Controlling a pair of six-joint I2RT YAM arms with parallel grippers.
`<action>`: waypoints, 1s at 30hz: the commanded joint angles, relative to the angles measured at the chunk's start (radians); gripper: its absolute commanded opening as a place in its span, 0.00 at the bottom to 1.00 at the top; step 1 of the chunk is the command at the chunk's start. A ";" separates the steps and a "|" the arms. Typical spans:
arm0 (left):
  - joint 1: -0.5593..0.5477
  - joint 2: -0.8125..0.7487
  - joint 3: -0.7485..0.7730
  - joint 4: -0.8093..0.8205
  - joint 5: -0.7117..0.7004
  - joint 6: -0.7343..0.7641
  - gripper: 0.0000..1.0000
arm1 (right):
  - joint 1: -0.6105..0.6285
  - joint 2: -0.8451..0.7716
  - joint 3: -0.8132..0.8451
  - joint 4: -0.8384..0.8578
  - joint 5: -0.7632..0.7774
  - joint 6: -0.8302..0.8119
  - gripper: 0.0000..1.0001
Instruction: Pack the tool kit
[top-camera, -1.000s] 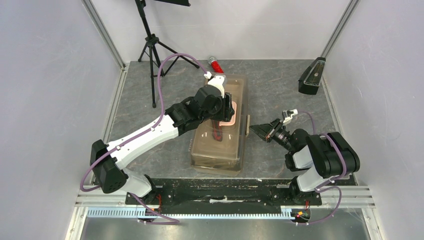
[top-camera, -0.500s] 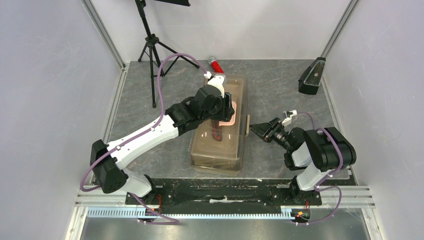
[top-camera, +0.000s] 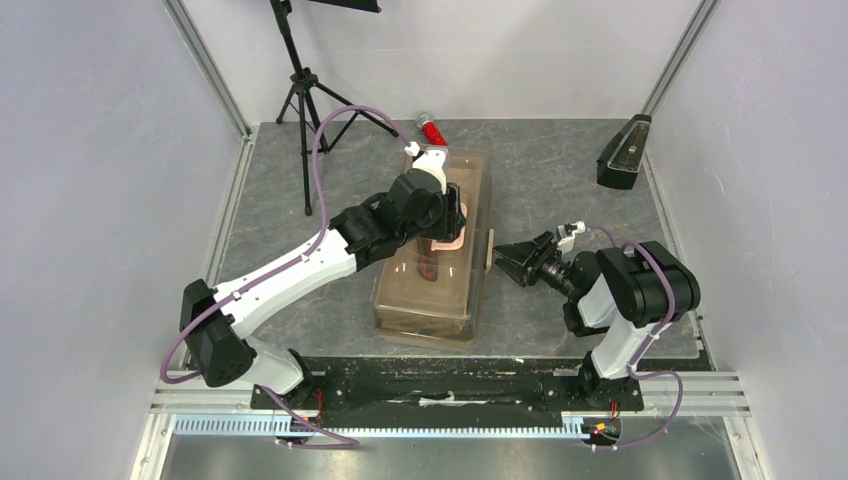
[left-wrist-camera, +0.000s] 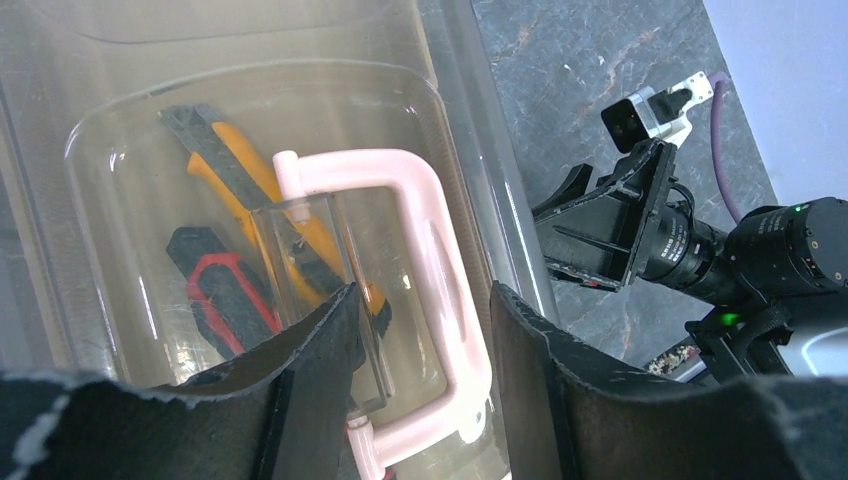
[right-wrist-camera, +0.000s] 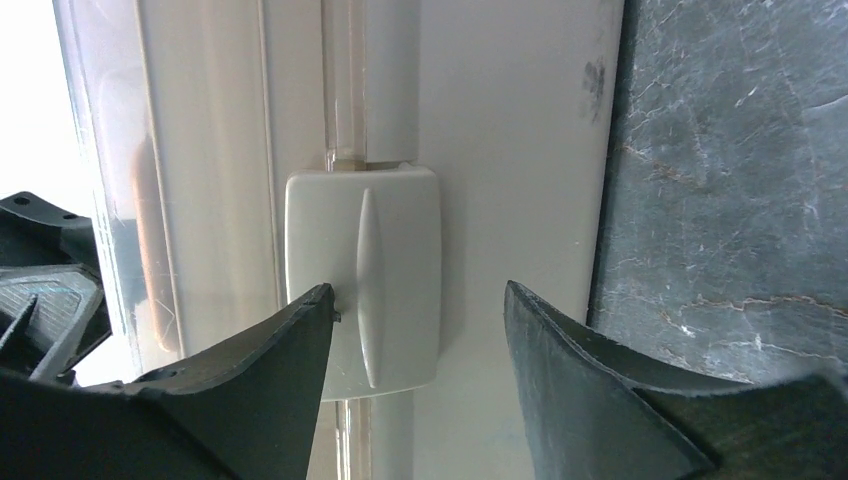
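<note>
So, the toolbox (top-camera: 425, 300) is found in the middle of the overhead frame, laid lengthwise on the grey stone-look table (top-camera: 580, 190), lid down as far as can be seen.

The left gripper (left-wrist-camera: 422, 295) is parked over the lid, just above centre of the overhead view. Its fingers (left-wrist-camera: 320, 340) are set moderately apart, one on each side of the long bar of the pale pink handle (left-wrist-camera: 440, 250). A gap is seen between the handle and the finger on the left of the wrist frame, so no real squeeze is shown. Whether the other finger touches can't be told.

Through the translucent lid an orange utility knife (left-wrist-camera: 250, 190) and a red utility knife (left-wrist-camera: 220, 290) can be made out side by side, left of centre in that wrist frame.

The right gripper (right-wrist-camera: 415, 292) is pointed at the box's side wall, right of centre in the overhead shot. Its fingers (right-wrist-camera: 260, 380) are spread wide with nothing clamped. The cream latch (right-wrist-camera: 365, 290) is framed between them, and the left-of-frame fingertip sits right at the latch's edge.

Also spotted: a red glittery cylinder (top-camera: 432, 130) just past the box's far end at top centre, a black metronome (top-camera: 622, 152) at upper right, and a tripod (top-camera: 300, 90) at upper left.
</note>
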 joint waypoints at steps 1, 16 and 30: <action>-0.002 0.035 -0.039 -0.061 0.024 -0.030 0.57 | 0.055 0.034 0.052 0.448 -0.073 0.071 0.66; -0.002 0.041 -0.042 -0.049 0.023 -0.037 0.57 | 0.090 -0.038 0.123 0.467 -0.090 0.108 0.66; -0.002 0.039 -0.042 -0.049 0.019 -0.035 0.56 | 0.115 -0.082 0.113 0.423 -0.087 0.103 0.65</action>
